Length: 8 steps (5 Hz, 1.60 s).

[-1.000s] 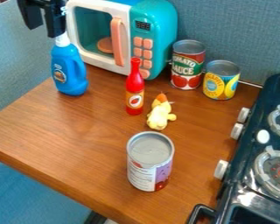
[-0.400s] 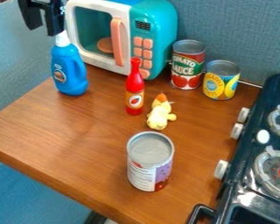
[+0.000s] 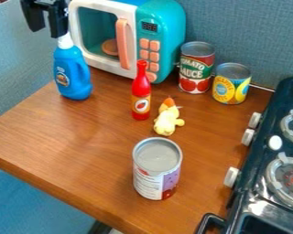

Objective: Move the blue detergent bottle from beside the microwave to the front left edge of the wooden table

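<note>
Gripper (image 3: 46, 33) seen released, fingers parted, at upper left; blue bottle (image 3: 72, 73) stood upright just below, toy microwave (image 3: 164, 27) set beside.

- General illumination: bright, diffuse light over the table (image 3: 69, 137); the source lies outside the frame.
- Table surface: a broad, pale sheen on the wood at the left, with deeper brown tones towards the right.
- Shadows: soft-edged, with a faint darkening on the wood left of the large can (image 3: 156, 169) and a darker band beneath the toy microwave (image 3: 106, 59).
- Reflections: pale light on the metal lid of the large can; a concentrated glare patch on the glossy front part of the stove (image 3: 259, 208).
- Dimmer area: the microwave interior, seen through its window.
</note>
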Motion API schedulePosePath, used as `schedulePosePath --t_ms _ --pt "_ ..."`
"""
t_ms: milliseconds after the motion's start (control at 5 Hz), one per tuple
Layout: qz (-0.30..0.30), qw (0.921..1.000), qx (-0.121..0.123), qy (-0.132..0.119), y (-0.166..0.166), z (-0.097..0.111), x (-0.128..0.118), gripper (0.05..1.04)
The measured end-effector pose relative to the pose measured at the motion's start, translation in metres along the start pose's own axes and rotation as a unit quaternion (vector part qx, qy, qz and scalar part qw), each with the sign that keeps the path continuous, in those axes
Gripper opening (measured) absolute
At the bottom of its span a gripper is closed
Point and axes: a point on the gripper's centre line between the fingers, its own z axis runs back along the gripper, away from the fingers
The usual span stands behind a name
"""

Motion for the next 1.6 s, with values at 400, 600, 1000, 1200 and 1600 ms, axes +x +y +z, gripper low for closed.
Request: schedulePosePath --t_ms 400,600,1000,1200,1600 --pt "0.006 1.0 0.001 0.005 0.001 -0.007 0.009 1.001" --pt "0.005 0.9999 0.005 0.014 -0.004 -0.012 0.015 1.001" --pt "0.009 0.9994 0.01 0.032 -0.009 -0.022 0.023 0.948" --pt "0.016 0.9993 0.009 0.034 -0.007 -0.025 0.026 0.659" --pt "0.021 0.9993 0.004 0.029 -0.009 -0.026 0.024 0.457"
